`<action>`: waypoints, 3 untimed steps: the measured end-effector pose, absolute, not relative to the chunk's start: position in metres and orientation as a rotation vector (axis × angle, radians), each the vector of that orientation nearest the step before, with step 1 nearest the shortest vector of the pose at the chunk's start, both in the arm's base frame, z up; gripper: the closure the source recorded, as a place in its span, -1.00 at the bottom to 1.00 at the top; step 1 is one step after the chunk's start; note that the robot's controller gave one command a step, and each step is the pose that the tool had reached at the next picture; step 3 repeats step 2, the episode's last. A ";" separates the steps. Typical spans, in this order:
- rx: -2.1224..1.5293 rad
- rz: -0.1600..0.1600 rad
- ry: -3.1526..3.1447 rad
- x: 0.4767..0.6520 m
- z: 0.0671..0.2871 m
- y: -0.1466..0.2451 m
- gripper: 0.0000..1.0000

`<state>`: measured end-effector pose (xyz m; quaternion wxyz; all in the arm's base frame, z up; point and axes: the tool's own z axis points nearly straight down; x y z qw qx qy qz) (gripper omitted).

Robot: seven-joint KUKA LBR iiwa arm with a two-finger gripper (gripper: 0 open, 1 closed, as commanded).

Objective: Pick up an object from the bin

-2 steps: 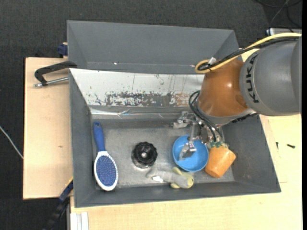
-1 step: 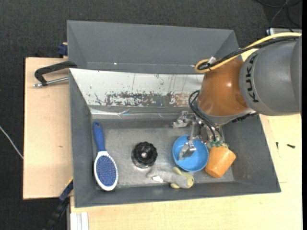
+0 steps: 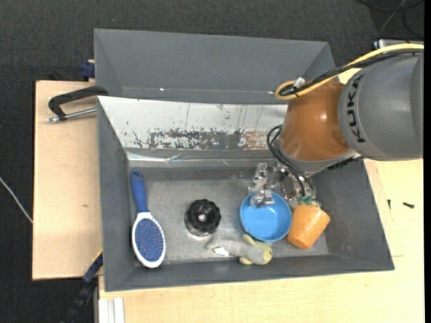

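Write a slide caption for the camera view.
Gripper at the blue bowl, orange cup beside it; brush, black knob and pale toy elsewhere in the bin.

Over the bin point(image 3: 113, 207), the gripper point(image 3: 264, 192) hangs at the far rim of the blue bowl point(image 3: 269, 224) — orange cup point(image 3: 308, 226) just beside, brush point(image 3: 145, 231) at left.

We see our grey arm point(image 3: 387, 106) reaching in from up and to the right of the blue bowl point(image 3: 269, 231), its orange wrist cover point(image 3: 313, 123) above the bowl, and the metal gripper point(image 3: 268, 186) pointing down at the bowl's far rim.
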<state>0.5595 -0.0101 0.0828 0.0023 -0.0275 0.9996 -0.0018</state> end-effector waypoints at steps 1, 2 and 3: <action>-0.084 0.000 3.129 0.562 0.127 -0.010 1.00; -0.083 0.000 3.128 0.565 0.187 -0.009 1.00; -0.083 0.000 3.128 0.565 0.187 -0.009 1.00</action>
